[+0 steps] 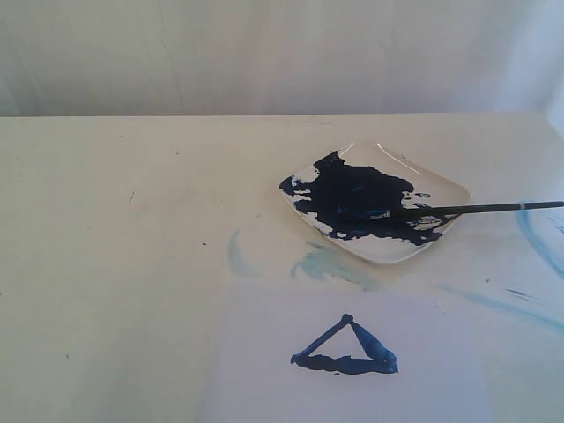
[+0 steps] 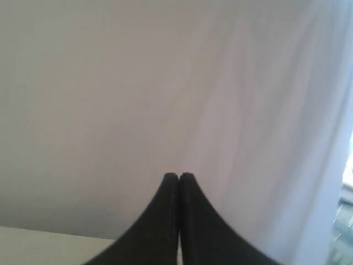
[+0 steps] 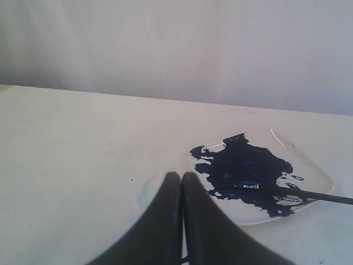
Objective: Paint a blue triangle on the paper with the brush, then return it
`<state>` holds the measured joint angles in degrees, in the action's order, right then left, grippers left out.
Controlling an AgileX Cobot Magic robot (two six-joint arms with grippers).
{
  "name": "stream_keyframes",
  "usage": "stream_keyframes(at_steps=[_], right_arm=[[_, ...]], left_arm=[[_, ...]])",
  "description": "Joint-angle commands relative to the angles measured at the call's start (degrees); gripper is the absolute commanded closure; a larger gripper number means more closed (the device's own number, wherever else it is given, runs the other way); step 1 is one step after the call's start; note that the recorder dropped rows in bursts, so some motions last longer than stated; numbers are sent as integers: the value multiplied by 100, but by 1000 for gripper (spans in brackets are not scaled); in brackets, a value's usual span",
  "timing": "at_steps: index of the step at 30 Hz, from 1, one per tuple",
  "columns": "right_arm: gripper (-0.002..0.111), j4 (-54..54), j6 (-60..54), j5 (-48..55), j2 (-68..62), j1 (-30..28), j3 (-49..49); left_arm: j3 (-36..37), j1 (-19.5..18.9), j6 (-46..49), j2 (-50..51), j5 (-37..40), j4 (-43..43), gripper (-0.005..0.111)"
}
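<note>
Paper [image 1: 264, 379] lies flat on the cream table [image 1: 106, 264], with the blue triangle [image 1: 352, 363] painted on it. Just beyond it sits a paint-smeared white plate [image 1: 445, 189]; the brush [image 1: 467, 209] rests across it, bristles in the paint, handle overhanging the right rim. The left gripper [image 2: 179, 176] and right gripper [image 3: 181, 175] are both closed and empty.
</note>
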<state>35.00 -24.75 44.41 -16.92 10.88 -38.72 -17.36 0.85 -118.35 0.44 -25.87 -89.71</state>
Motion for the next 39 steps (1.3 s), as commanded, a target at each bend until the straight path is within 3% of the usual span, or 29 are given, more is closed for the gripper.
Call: stream_keyframes(at_steps=[1,6,9,14,21,24,26,29,39], right_arm=[[108,4,0,-33,29,4,22],[108,4,0,-33,29,4,22],[108,4,0,-33,29,4,22],[108,5,0,-33,29,4,22],[108,5,0,-33,29,4,22],[108,5,0,-33,29,4,22],[108,5,0,-33,29,4,22],[108,3,-87,-33,29,4,22],[108,3,-152,-33,29,4,22]], left_arm=[[-7,38,-313,-44,208,2314,107],[153,38,-301,-44,-375,4147,107],[339,38,536,-44,-584,4942,107],[821,38,4303,-44,-597,7464,107],[1141,38,8229,-44,373,10952,107],[1221,38,10107,-44,661,10741,107],[1266,38,10657,-44,897,10058,107],[1350,38,10656,-44,1460,9501,107],[1736,8,11099,-44,2814,9502,107]])
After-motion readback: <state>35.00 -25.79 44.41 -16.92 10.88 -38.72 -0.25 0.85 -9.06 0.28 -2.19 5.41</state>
